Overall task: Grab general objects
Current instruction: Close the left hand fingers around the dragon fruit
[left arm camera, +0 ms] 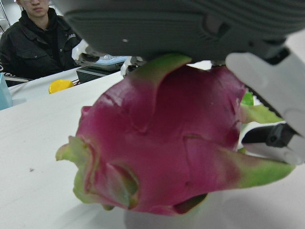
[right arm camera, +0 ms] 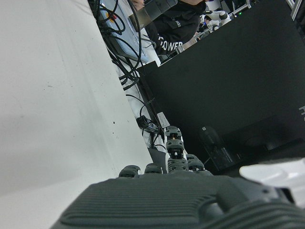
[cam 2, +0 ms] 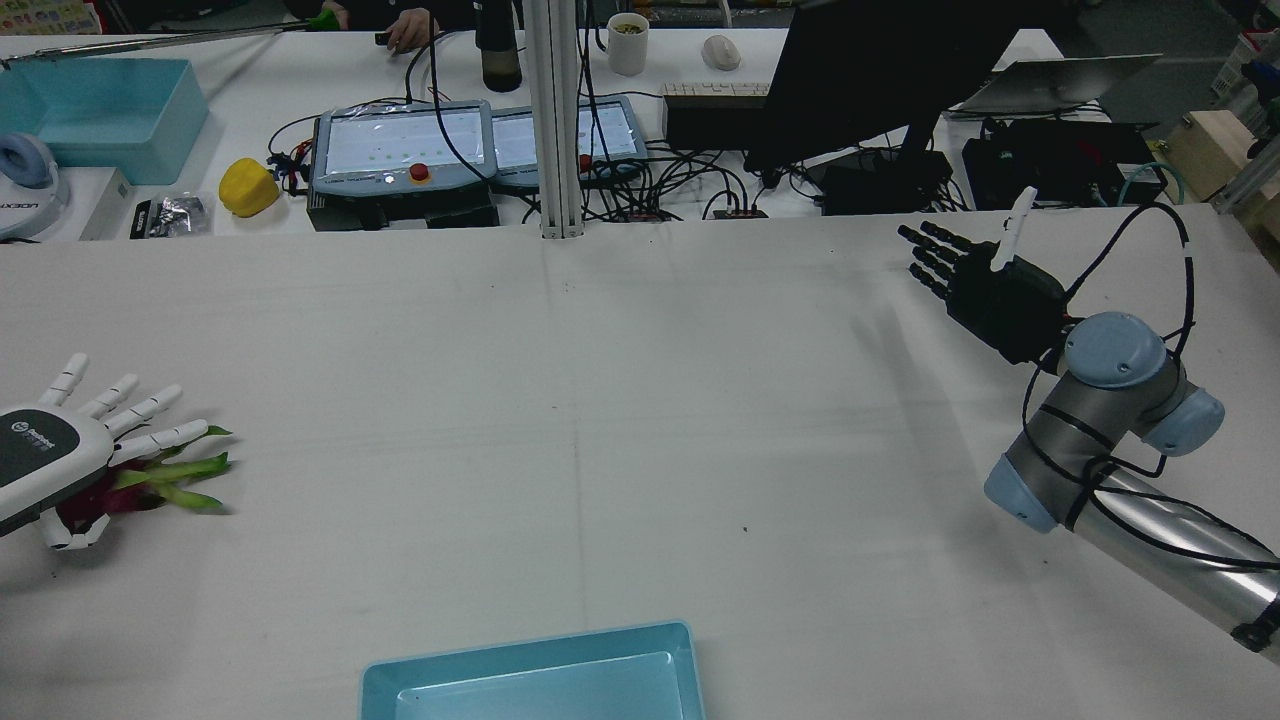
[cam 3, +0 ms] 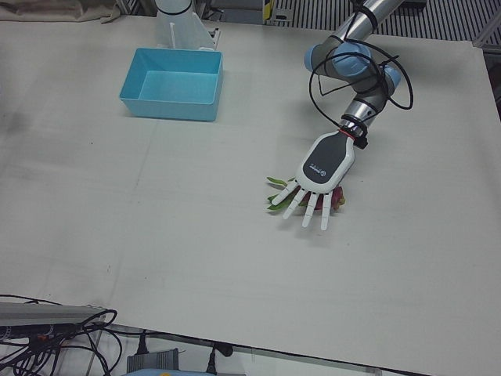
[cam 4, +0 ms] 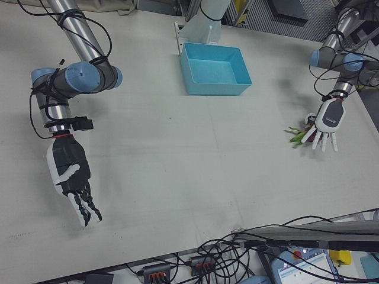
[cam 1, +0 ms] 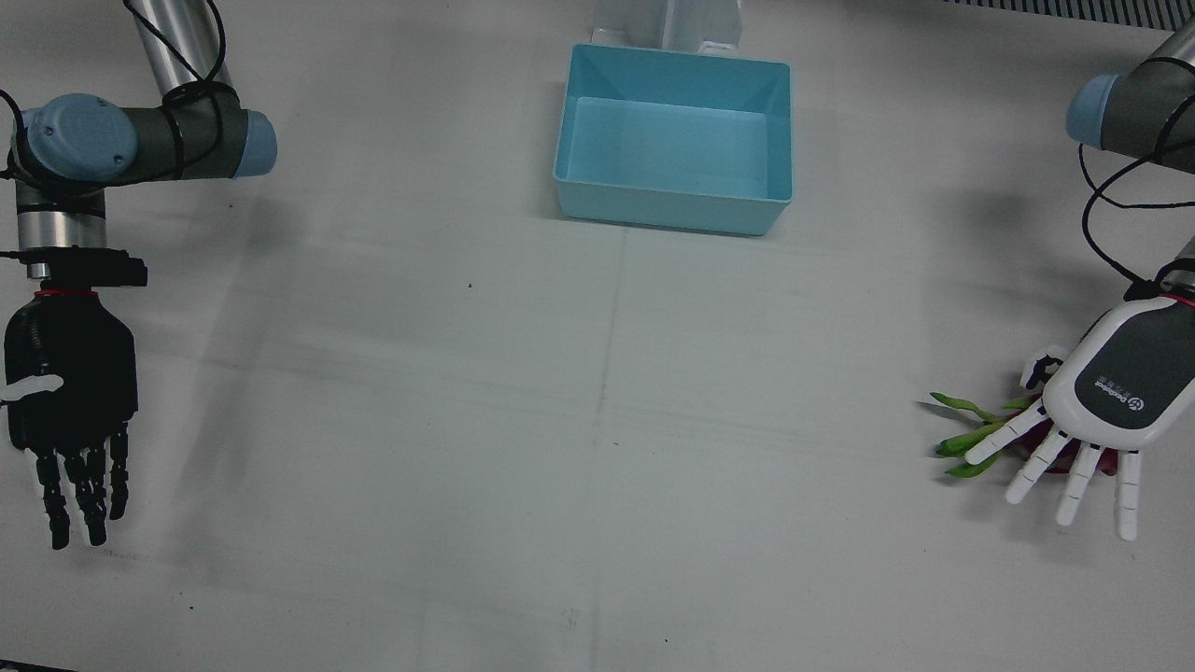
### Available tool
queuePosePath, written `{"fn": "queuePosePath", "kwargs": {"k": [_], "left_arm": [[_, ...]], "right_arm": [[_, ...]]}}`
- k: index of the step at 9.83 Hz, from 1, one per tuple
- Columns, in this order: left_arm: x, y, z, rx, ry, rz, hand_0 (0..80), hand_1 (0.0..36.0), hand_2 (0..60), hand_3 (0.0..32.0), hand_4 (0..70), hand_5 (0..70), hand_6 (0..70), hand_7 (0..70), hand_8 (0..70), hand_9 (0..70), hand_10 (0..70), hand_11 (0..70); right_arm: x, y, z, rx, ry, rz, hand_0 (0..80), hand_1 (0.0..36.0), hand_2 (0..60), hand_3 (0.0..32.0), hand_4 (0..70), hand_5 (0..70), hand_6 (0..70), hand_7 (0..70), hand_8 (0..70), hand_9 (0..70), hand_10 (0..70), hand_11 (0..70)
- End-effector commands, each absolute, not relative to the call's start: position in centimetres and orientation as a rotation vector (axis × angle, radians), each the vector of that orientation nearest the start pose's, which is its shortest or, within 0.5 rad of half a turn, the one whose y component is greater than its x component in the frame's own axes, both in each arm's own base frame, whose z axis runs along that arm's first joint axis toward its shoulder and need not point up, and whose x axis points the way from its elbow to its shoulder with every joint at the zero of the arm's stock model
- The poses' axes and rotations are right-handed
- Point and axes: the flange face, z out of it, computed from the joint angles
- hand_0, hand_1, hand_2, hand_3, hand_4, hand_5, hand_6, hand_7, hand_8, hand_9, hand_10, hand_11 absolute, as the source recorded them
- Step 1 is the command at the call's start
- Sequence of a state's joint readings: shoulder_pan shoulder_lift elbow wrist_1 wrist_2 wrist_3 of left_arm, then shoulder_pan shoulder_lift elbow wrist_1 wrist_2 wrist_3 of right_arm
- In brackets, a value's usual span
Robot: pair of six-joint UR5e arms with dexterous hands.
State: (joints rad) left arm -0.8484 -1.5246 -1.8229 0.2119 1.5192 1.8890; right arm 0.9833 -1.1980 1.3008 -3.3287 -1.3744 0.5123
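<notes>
Here we log one dragon fruit [left arm camera: 162, 143] — magenta with green leaf tips — lying on the tabletop [cam 1: 597, 420] on the robot's left side. The left robot hand [cam 1: 1102, 411], white, lies over it, palm down, fingers spread and not closed on it. The right robot hand [cam 1: 70, 411], black, is held above the opposite side, fingers extended, holding nothing. A blue bin [cam 1: 674, 140] sits at the middle of the robot-side edge.

The table [cam 1: 597, 448] lies bare across its wide middle, open passage between the two arms; the only obstacle there is the blue bin [cam 1: 674, 140], standing at the robot's edge near the pedestal; the dragon fruit [cam 3: 338, 197] sits under the spread left hand [cam 1: 1111, 392]; the right hand [cam 1: 70, 392] hangs over clear surface, well apart.
</notes>
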Motion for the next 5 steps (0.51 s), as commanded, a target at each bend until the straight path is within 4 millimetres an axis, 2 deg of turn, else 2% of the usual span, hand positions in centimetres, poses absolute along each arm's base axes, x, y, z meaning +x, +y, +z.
{"fn": "queuePosePath", "kwargs": {"k": [1, 2, 3, 4, 5], "left_arm": [[20.4, -44.0, 61.76, 0.9, 1.269, -0.45, 0.0, 13.7, 60.0, 32.0, 0.0, 0.0, 0.0, 0.0, 0.0, 0.0, 0.0, 0.0], [20.72, -44.36, 61.67, 0.897, 1.264, -0.45, 9.1, 18.1, 60.0, 32.0, 0.0, 0.0, 0.0, 0.0, 0.0, 0.0, 0.0, 0.0], [20.88, -44.54, 61.55, 0.897, 1.264, -0.45, 21.6, 22.1, 60.0, 32.0, 0.0, 0.3, 0.0, 0.0, 0.0, 0.0, 0.0, 0.0], [20.9, -44.59, 61.49, 0.898, 1.263, -0.452, 37.4, 29.5, 60.0, 32.0, 0.0, 3.9, 0.0, 20.3, 0.0, 2.7, 0.4, 1.1], [20.9, -44.59, 61.49, 0.898, 1.263, -0.452, 44.9, 35.9, 60.0, 32.0, 0.0, 9.8, 2.0, 70.0, 0.0, 15.9, 28.7, 43.6]], "right_arm": [[-22.42, -61.22, 62.57, 0.891, 1.876, -2.253, 0.0, 0.0, 0.0, 0.0, 0.0, 0.0, 0.0, 0.0, 0.0, 0.0, 0.0, 0.0], [-22.42, -61.22, 62.57, 0.891, 1.876, -2.253, 0.0, 0.0, 0.0, 0.0, 0.0, 0.0, 0.0, 0.0, 0.0, 0.0, 0.0, 0.0], [-22.42, -61.22, 62.57, 0.891, 1.876, -2.253, 0.0, 0.0, 0.0, 0.0, 0.0, 0.0, 0.0, 0.0, 0.0, 0.0, 0.0, 0.0], [-22.42, -61.22, 62.57, 0.891, 1.876, -2.253, 0.0, 0.0, 0.0, 0.0, 0.0, 0.0, 0.0, 0.0, 0.0, 0.0, 0.0, 0.0], [-22.42, -61.22, 62.57, 0.891, 1.876, -2.253, 0.0, 0.0, 0.0, 0.0, 0.0, 0.0, 0.0, 0.0, 0.0, 0.0, 0.0, 0.0]]}}
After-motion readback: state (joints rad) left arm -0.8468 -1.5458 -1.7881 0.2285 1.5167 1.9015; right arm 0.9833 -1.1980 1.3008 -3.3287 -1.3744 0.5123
